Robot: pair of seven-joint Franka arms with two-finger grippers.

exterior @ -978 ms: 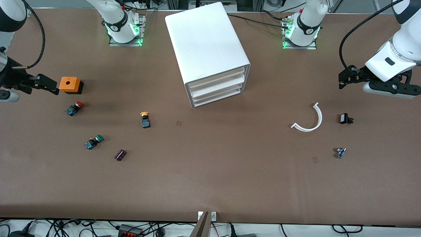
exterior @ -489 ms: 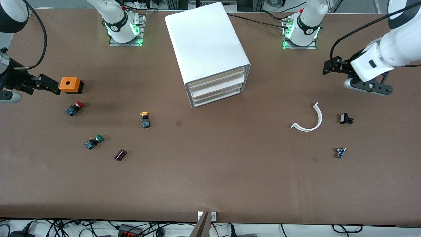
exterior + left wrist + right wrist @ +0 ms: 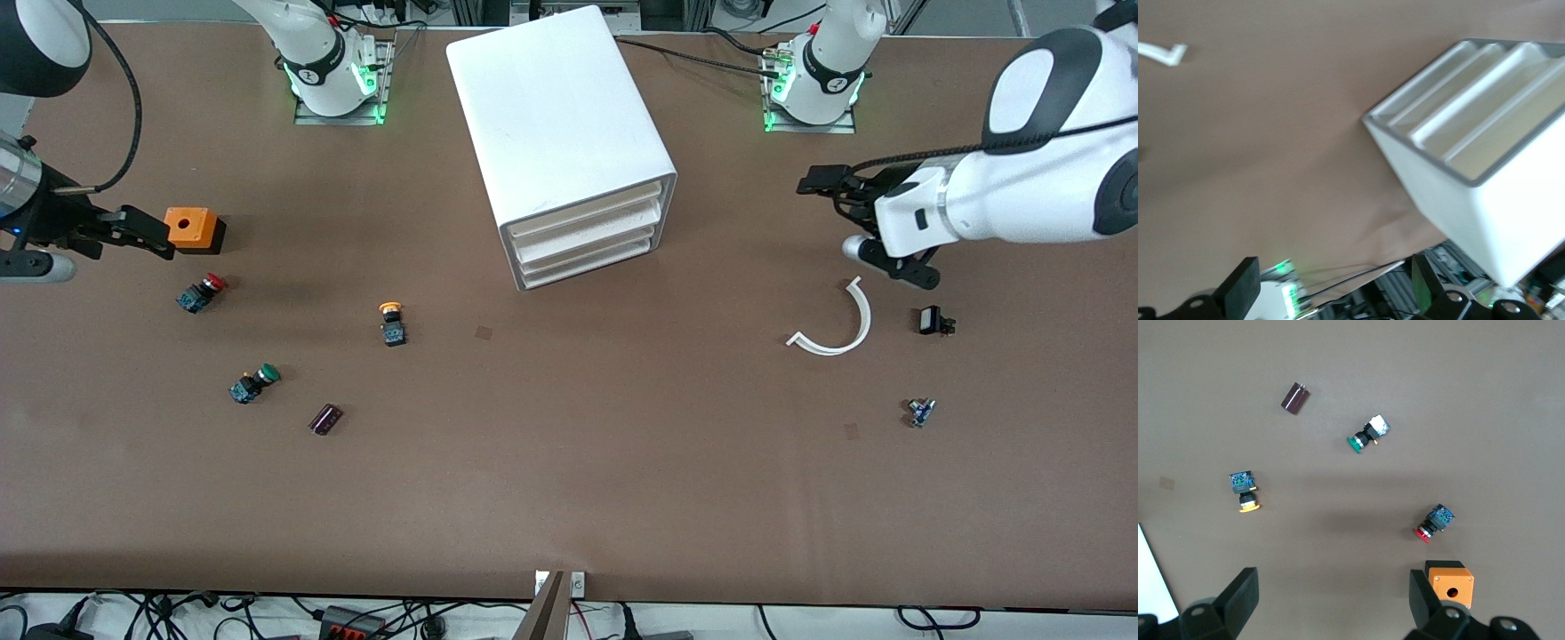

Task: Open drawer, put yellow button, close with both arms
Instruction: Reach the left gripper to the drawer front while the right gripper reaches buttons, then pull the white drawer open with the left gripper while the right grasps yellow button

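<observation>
The white cabinet [image 3: 560, 124] stands mid-table near the bases, with its three drawers pushed in; the drawer [image 3: 587, 212] is the uppermost. The yellow button [image 3: 391, 322] lies on its side on the table, nearer the front camera than the cabinet and toward the right arm's end; the right wrist view shows the yellow button [image 3: 1245, 495] too. My left gripper [image 3: 827, 191] is open and empty over bare table toward the left arm's end, facing the cabinet [image 3: 1485, 200]. My right gripper [image 3: 147, 233] is open and empty over the table beside an orange box.
An orange box [image 3: 191, 228], a red-capped button [image 3: 202, 292], a green-capped button [image 3: 253, 383] and a small dark block [image 3: 325, 419] lie at the right arm's end. A white curved strip [image 3: 840, 324], a black part [image 3: 933, 321] and a small blue part [image 3: 920, 412] lie at the left arm's end.
The left arm has swung in from the table's end toward the cabinet, its gripper still open. The right gripper has edged slightly toward the orange box.
</observation>
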